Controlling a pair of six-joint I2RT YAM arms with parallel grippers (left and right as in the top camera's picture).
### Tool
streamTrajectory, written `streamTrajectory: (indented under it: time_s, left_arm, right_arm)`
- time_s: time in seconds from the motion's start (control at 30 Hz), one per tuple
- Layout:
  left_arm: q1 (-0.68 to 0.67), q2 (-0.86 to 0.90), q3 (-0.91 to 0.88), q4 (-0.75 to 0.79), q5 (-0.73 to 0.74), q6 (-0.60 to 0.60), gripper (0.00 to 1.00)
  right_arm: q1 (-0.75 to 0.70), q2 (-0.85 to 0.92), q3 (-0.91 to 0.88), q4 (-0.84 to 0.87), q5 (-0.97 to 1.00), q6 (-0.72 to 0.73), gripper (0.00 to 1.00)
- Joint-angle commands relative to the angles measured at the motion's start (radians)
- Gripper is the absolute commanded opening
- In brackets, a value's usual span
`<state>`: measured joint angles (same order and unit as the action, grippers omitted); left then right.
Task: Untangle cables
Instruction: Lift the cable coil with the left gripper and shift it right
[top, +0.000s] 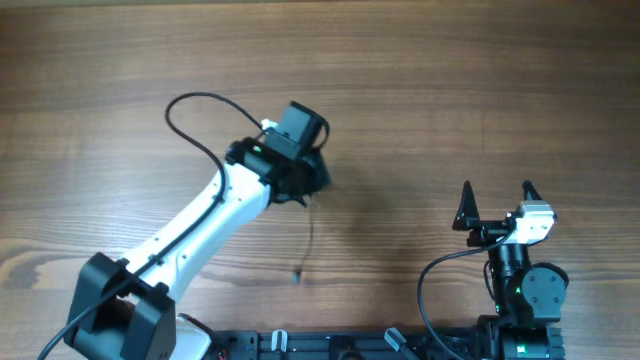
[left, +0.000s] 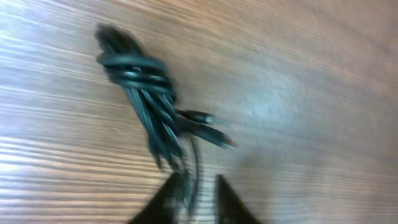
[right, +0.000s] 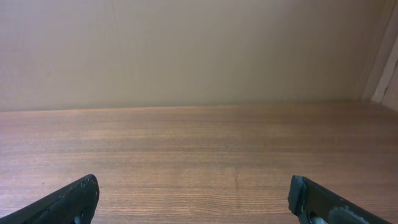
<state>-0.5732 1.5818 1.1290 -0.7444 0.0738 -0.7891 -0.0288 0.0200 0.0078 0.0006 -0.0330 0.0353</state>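
The cables (left: 146, 93) are thin black cords wound in a tight bundle, blurred in the left wrist view, with two small plug ends (left: 211, 127) sticking out to the right. Strands run from the bundle down between the fingers of my left gripper (left: 198, 186), which is slightly open. In the overhead view the left gripper (top: 308, 182) covers the bundle. One loose cable strand (top: 309, 235) trails toward the front and ends in a small plug (top: 297, 275). My right gripper (top: 497, 197) is open and empty at the right; it also shows in the right wrist view (right: 193, 199).
The wooden table (top: 450, 90) fills the overhead view. A thicker black arm wire (top: 190, 105) loops out behind the left arm. The arm bases and a black rail (top: 330, 345) line the front edge. A pale wall (right: 186, 50) stands beyond the table's far edge.
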Motion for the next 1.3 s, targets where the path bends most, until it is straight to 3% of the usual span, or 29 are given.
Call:
streamTrajectory:
  time_s: [0.0, 0.07, 0.1, 0.27, 0.4, 0.5, 0.73, 0.9, 0.97, 1.13, 1.2, 1.27]
  left_arm:
    - [-0.035, 0.008, 0.007, 0.031, -0.045, -0.056, 0.8]
    - [-0.034, 0.008, 0.007, 0.05, -0.047, -0.052, 1.0]
    - [-0.031, 0.008, 0.007, 0.058, -0.048, -0.033, 1.0]
    - [0.023, 0.008, 0.009, 0.082, -0.126, 0.28, 1.0]
    - [0.093, 0.008, 0.009, 0.082, -0.191, 0.576, 1.0]
    - [0.135, 0.013, 0.002, 0.082, -0.181, 0.669, 1.0]
    - [0.175, 0.098, -0.018, 0.158, 0.19, 0.912, 0.98]
    - [0.162, 0.182, -0.018, 0.202, 0.303, 0.931, 0.96]
    - [0.154, 0.217, -0.018, 0.203, 0.294, 0.89, 0.86]
    - [0.15, 0.286, -0.018, 0.202, 0.266, 0.616, 0.39]
    - [0.15, 0.288, -0.018, 0.207, 0.264, 0.563, 0.22]
    - [0.151, 0.284, -0.017, 0.221, 0.246, 0.555, 0.12]
  right_arm:
    - [0.005, -0.013, -0.003, 0.003, -0.002, -0.009, 1.0]
    - [0.005, -0.013, -0.003, 0.003, -0.002, -0.009, 1.0]
    - [0.005, -0.013, -0.003, 0.003, -0.002, -0.009, 1.0]
    - [0.005, -0.013, -0.003, 0.003, -0.002, -0.009, 1.0]
    - [0.005, -0.013, -0.003, 0.003, -0.002, -0.009, 1.0]
    - [0.005, -0.013, -0.003, 0.003, -0.002, -0.009, 1.0]
    - [0.005, -0.013, -0.003, 0.003, -0.002, -0.009, 1.0]
    - [0.005, -0.013, -0.003, 0.003, -0.002, -0.009, 1.0]
    - [0.005, -0.013, -0.003, 0.002, -0.002, -0.009, 1.0]
    - [0.005, -0.013, -0.003, 0.003, -0.002, -0.009, 1.0]
    - [0.005, -0.013, -0.003, 0.003, -0.002, -0.009, 1.0]
    - [0.005, -0.013, -0.003, 0.003, -0.002, -0.009, 1.0]
